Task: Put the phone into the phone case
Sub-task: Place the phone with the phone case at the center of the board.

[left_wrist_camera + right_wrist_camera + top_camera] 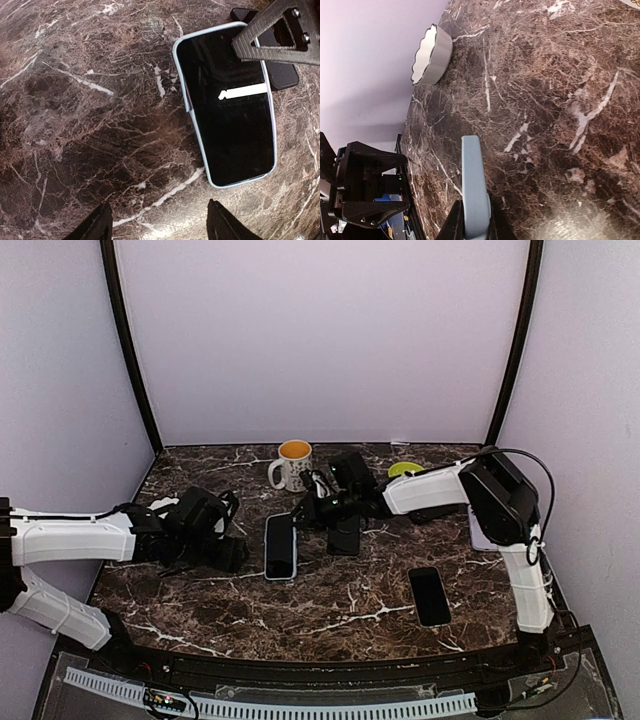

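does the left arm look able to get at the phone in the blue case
Probably yes: the left tool hangs open beside the phone, bare table between; the right tool pinches the phone and its blue case together.

A dark, white-veined marble table (200, 590) carries a phone (280, 548) face up in a light-blue phone case (475, 190) near its middle. A dark phone (282, 75) lies by its far corner. A black phone (430, 596) lies well apart on the right. A white mug (293, 465) and a green object (403, 469) stand at the back, and a scalloped white dish (431, 55) sits by an edge.
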You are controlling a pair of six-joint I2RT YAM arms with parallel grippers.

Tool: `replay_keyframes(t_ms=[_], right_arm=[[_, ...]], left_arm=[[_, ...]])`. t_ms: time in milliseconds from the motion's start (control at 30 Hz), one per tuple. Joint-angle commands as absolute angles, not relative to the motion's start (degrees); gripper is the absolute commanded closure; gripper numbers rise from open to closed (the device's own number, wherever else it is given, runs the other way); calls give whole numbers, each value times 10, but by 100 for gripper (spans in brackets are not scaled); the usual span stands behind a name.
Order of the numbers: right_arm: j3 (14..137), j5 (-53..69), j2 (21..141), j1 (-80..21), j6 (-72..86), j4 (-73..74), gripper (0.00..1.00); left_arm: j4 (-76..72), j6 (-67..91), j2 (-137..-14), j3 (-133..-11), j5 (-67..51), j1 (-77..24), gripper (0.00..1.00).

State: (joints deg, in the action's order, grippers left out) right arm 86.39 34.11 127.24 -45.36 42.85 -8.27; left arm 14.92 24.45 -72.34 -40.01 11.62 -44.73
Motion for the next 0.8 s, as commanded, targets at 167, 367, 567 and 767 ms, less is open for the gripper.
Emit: replay_keyframes(t_ms=[167, 367, 567, 767], right_arm=[[909, 241, 1310, -434, 389, -3, 69], [911, 153, 1274, -442, 350, 81, 60], [877, 51, 1214, -493, 299, 157, 59], [820, 57, 1192, -546, 327, 155, 59]], left_arm=[[110, 228, -811, -415, 93, -443, 34], [105, 224, -837, -418, 64, -443, 39], [46, 241, -826, -377, 19, -444, 44], [39, 239, -870, -388, 13, -444, 52]])
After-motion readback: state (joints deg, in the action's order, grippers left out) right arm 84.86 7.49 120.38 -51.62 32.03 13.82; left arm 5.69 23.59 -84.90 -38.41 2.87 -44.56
